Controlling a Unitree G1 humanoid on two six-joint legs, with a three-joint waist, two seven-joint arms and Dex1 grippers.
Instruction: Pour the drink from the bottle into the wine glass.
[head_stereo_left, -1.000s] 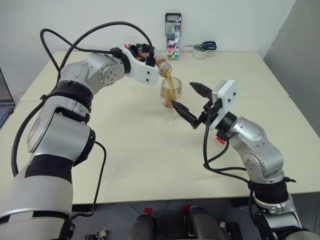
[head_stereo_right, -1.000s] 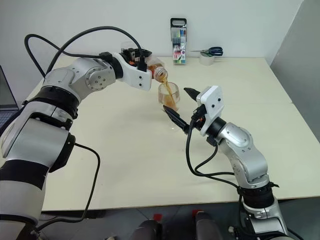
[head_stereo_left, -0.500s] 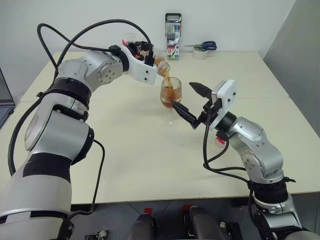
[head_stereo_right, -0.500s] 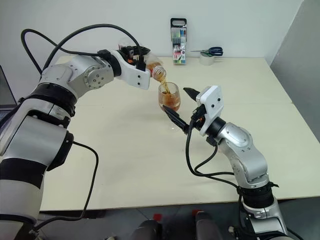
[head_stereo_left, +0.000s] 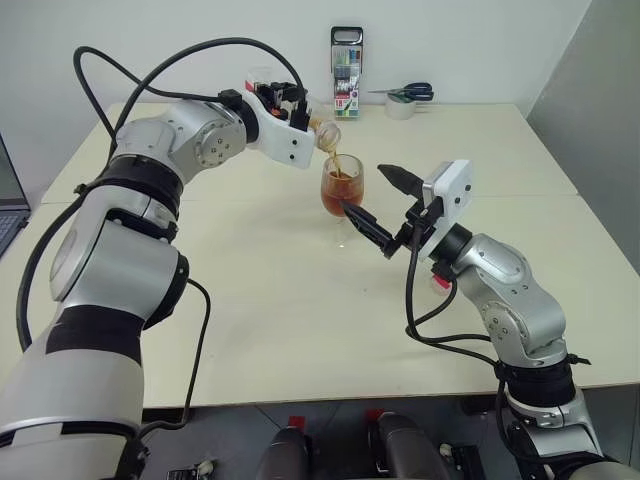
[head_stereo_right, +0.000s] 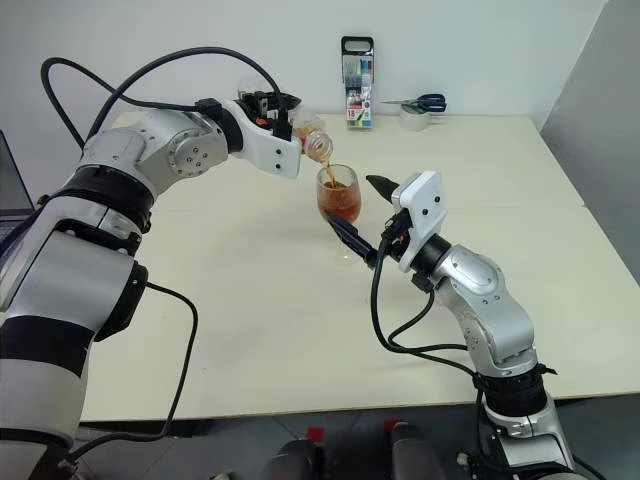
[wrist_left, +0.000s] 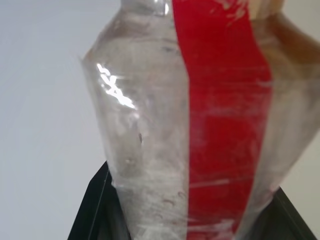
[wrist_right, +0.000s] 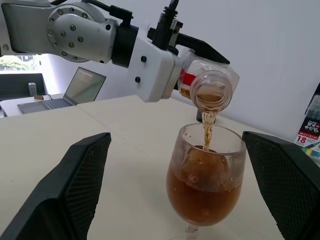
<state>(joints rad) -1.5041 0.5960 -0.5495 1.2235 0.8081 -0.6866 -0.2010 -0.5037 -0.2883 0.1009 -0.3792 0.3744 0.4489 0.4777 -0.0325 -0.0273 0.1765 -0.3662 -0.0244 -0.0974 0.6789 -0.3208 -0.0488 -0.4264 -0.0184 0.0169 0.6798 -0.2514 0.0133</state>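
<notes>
1. The bottle, clear plastic with a red label strip, lies tipped above the wine glass, its open mouth over the rim.
2. The left gripper has its jaws clamped on the bottle.
3. A thin stream of reddish-brown drink falls into the glass, which stands mid-table and is over half full.
4. The right gripper has its jaws spread wide, empty, just beside the glass.
</notes>
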